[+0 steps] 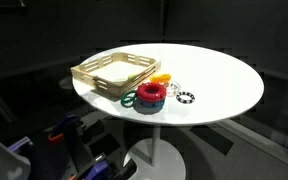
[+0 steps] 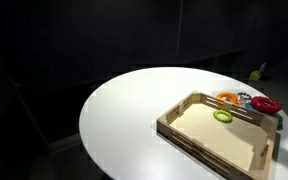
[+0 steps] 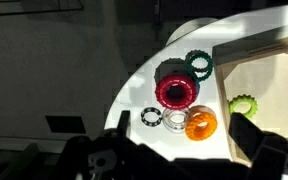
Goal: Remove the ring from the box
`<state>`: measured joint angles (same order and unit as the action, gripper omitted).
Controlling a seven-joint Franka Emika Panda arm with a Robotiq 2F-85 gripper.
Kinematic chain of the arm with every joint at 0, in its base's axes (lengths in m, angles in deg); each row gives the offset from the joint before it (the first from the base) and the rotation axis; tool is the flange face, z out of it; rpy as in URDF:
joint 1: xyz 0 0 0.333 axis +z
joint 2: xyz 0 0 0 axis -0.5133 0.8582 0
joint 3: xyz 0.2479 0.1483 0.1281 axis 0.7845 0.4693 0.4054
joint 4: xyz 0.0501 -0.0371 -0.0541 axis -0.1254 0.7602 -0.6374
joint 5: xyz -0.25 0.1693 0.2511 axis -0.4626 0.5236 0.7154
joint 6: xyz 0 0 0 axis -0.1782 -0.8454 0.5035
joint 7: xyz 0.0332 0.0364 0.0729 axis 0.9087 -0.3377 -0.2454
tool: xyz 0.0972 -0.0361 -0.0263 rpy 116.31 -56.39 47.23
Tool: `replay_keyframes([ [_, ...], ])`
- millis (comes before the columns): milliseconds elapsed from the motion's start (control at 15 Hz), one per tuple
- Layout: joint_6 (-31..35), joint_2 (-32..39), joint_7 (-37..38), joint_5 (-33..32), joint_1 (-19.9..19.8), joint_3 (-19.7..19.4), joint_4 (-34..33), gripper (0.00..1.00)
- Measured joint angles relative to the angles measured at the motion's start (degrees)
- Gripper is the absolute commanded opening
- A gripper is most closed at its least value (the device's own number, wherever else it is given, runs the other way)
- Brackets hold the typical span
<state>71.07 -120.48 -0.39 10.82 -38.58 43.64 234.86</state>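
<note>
The box is a shallow tan slatted tray (image 1: 96, 72) on a round white table; it also shows in the exterior view (image 2: 189, 135) and the wrist view (image 3: 274, 60). One lime-green toothed ring (image 2: 222, 116) lies inside it near the middle of one side, also seen in the wrist view (image 3: 243, 104). My gripper (image 3: 181, 128) is open and empty. It hangs above the rings beside the tray, with its right finger near the lime-green ring. The gripper is not seen in either exterior view.
Outside the tray lie a red ring (image 3: 175, 92), a dark green ring (image 3: 199, 64), an orange ring (image 3: 200, 124), a clear ring (image 3: 174, 120) and a black beaded ring (image 3: 151, 117). The table edge (image 3: 134, 85) is close by, with dark floor beyond.
</note>
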Motion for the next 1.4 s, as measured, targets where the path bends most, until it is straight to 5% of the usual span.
replay_keyframes([
  [733,1.20,1.13,0.12,0.00,0.74,0.37,-0.20,1.00],
  [1400,7.01,12.87,4.70,3.24,4.74,2.82,-4.91,1.00],
])
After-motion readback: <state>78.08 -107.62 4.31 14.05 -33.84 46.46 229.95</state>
